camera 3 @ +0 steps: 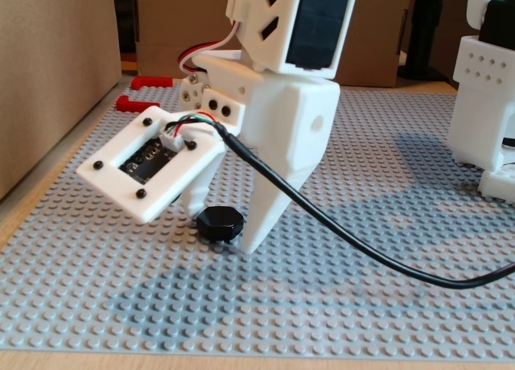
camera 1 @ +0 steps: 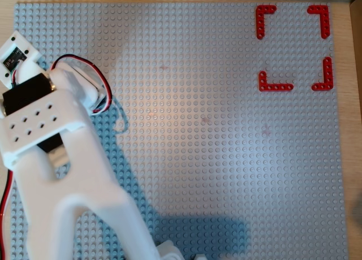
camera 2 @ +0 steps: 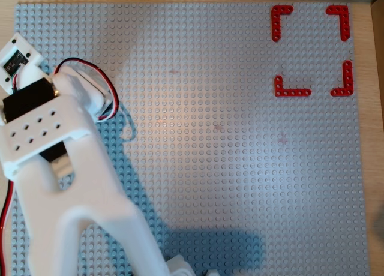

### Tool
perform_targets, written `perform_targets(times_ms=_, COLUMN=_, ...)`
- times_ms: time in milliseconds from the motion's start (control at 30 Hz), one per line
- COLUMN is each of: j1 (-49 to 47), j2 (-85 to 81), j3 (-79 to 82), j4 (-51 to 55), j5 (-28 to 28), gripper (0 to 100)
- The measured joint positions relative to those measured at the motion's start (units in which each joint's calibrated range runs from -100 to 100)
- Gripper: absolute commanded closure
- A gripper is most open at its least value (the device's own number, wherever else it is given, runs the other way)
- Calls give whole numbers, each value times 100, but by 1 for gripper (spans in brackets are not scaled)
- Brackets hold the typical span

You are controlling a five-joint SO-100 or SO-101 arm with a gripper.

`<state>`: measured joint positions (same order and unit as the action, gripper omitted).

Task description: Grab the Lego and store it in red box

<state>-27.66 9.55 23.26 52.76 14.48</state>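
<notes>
Fingers [camera 3: 219, 225]: lowered to the grey studded baseplate [camera 3: 338, 306], spread apart on either side of the Lego [camera 3: 217, 223], not yet closed on it; contact cannot be told. Lego: black hexagon, flat on the baseplate between the fingertips, hidden under the arm [camera 1: 62, 175] in both overhead views. Red box [camera 1: 294, 48]: four corner pieces, far corner of the baseplate, well apart, empty. Black cable [camera 3: 322, 225] trails from the wrist.

In both overhead views the small glossy black hexagonal Lego [camera 3: 218, 223] is hidden beneath the white arm [camera 1: 62, 158]. In the fixed view, only 2 red beams [camera 3: 137, 104] are partly seen.
</notes>
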Motion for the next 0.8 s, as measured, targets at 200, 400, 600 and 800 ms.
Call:
perform_targets(times_ms=200, j1=0, j2=0, j3=0, j4=0, j5=0, gripper=78)
perform_targets(times_ms=400, j1=0, j2=0, j3=0, j4=0, j5=0, gripper=78)
perform_targets(times_ms=600, j1=51, j2=0, j3=0, j4=0, j5=-78, gripper=78)
perform_targets(times_ms=800, j1=51, j2=0, j3=0, j4=-121, j5=-283, gripper=78)
